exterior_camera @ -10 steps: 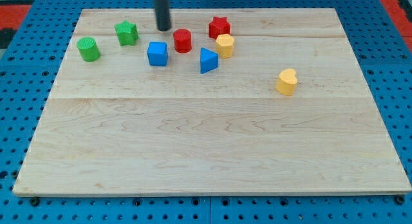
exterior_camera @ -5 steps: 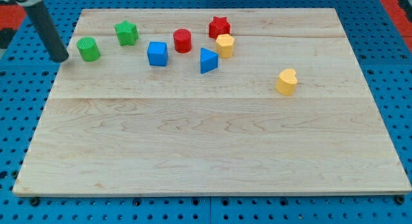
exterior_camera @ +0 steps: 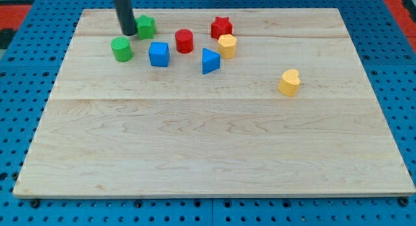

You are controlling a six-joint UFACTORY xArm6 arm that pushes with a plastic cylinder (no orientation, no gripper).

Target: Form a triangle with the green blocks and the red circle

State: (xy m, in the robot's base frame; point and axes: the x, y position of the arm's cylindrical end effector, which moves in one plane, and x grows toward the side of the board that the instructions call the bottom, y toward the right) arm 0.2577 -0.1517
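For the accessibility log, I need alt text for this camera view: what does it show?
My tip rests on a pale wooden board, touching the left side of a green star block, with a green cylinder just below. To the right lie a blue cube, red cylinder, blue triangle, red star and two yellow blocks.

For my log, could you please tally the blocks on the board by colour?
Green: 2, cylinder and star
Red: 2, cylinder and star
Blue: 2, cube and triangle
Yellow: 2, and
Total: 8
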